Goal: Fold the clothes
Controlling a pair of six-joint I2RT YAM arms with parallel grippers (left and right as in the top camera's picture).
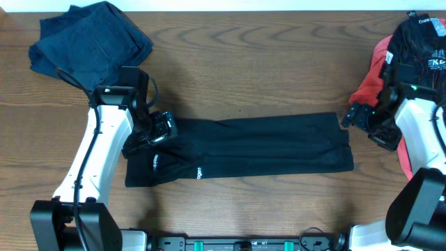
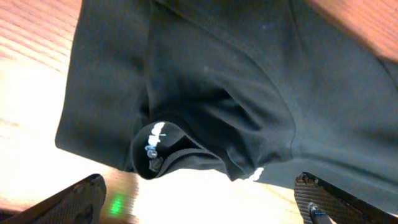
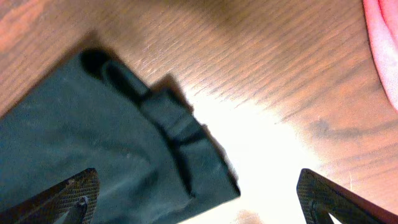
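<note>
A plain black garment point(image 1: 244, 146) with small white logos lies stretched flat across the middle of the table, folded lengthwise. My left gripper point(image 1: 145, 137) is open above its left end; the left wrist view shows the black fabric point(image 2: 236, 93) with a white tag at a fold. My right gripper point(image 1: 357, 117) is open just above the garment's right end, whose corner point(image 3: 124, 143) shows in the right wrist view. Neither gripper holds anything.
A folded navy garment point(image 1: 90, 38) lies at the back left. A pile at the back right holds a coral-pink garment point(image 1: 369, 73) and a black one with white print point(image 1: 421, 45). The table's front edge runs below the black garment.
</note>
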